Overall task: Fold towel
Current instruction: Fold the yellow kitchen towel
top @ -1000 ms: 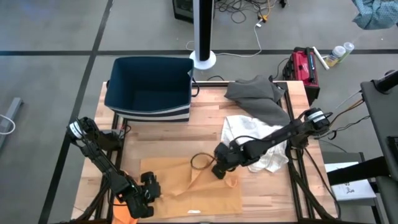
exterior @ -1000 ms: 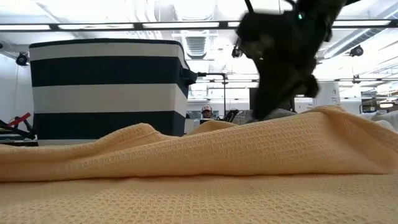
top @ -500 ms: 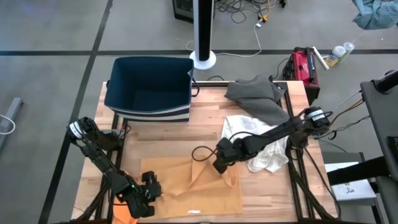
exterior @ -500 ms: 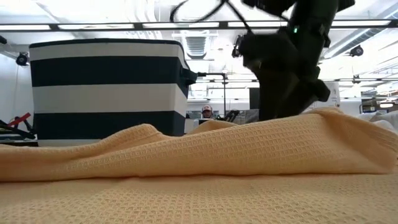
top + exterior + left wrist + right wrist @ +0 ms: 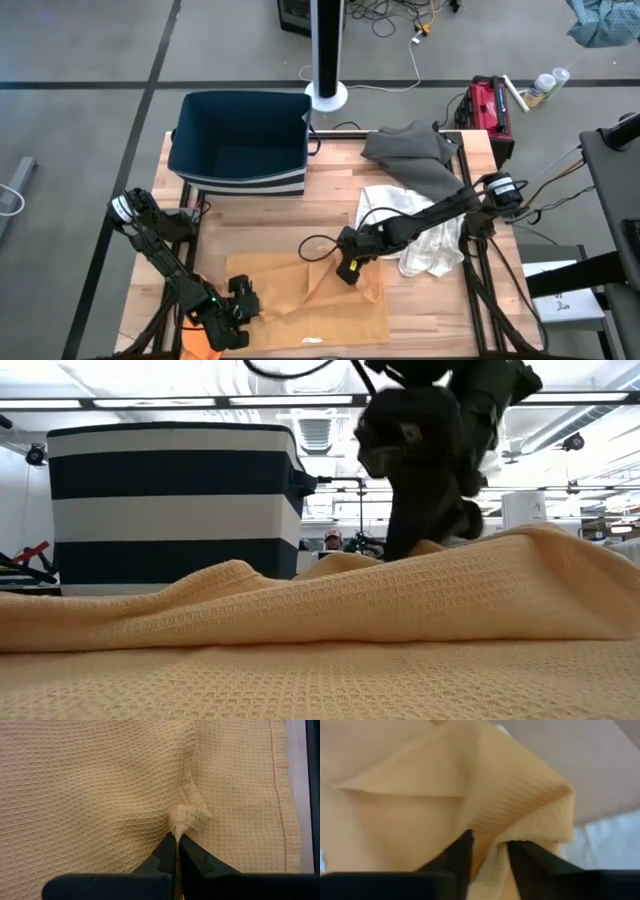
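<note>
A tan waffle-weave towel (image 5: 300, 305) lies rumpled on the wooden table near its front edge. It fills the low view as a long ridge (image 5: 320, 630). My left gripper (image 5: 242, 303) is at the towel's left part, shut on a small tuck of it (image 5: 176, 842). At the towel's far right part my right gripper (image 5: 348, 272) slants down onto a raised fold. In the low view the right gripper (image 5: 415, 535) shows dark behind the ridge. In the right wrist view the fold (image 5: 510, 795) rises in front of the gripper (image 5: 489, 852) and runs down between its fingers. My left gripper pinches a small puckered tuck of the towel (image 5: 182, 820) between its two fingertips, slanting down from the table's left. Around the tuck the cloth lies flat on the table, with creases running away from it. My right gripper has a thick raised fold of the towel (image 5: 492, 840) between its two fingers, several layers by the look. It comes slanting down from the table's right. The fold stands up off the table; the cloth around it stays down.
A navy-and-white striped bin (image 5: 240, 140) stands at the table's far left. At the far right lies a grey cloth (image 5: 410, 150), with a white cloth (image 5: 420, 240) just right of my right gripper. A red case (image 5: 487, 105) sits past the right corner.
My right gripper has shifted a little toward the table's left edge along the towel's far right part, and has turned somewhat. The towel's ridge stays much as it was. My left gripper has kept its pinch.
</note>
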`<act>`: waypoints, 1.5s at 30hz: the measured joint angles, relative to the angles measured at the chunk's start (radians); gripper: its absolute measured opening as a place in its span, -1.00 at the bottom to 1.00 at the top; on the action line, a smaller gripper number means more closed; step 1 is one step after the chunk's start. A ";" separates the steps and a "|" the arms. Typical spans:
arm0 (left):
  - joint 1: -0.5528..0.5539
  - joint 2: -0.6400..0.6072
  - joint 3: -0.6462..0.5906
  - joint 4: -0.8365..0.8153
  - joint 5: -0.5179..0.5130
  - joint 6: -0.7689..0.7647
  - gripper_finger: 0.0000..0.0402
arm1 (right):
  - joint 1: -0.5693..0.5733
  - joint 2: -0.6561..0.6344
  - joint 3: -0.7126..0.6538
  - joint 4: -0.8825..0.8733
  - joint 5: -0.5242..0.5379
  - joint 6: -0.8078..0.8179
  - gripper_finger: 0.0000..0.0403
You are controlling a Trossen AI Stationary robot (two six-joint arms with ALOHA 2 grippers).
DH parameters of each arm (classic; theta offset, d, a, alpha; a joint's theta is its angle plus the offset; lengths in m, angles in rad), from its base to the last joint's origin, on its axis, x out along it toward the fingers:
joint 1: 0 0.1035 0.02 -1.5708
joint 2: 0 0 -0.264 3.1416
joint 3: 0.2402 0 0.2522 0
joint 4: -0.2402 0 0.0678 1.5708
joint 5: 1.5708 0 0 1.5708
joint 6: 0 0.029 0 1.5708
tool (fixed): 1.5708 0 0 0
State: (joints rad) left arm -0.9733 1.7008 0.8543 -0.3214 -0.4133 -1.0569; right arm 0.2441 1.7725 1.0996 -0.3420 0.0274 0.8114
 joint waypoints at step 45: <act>0.001 0.000 0.000 0.008 -0.049 -0.003 -1.00 | 0.461 0.096 0.221 -0.227 0.178 0.022 0.13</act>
State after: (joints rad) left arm -0.9726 1.7004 0.8541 -0.3138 -0.4625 -1.0598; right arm 0.7048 1.8683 1.3206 -0.5695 0.2053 0.8338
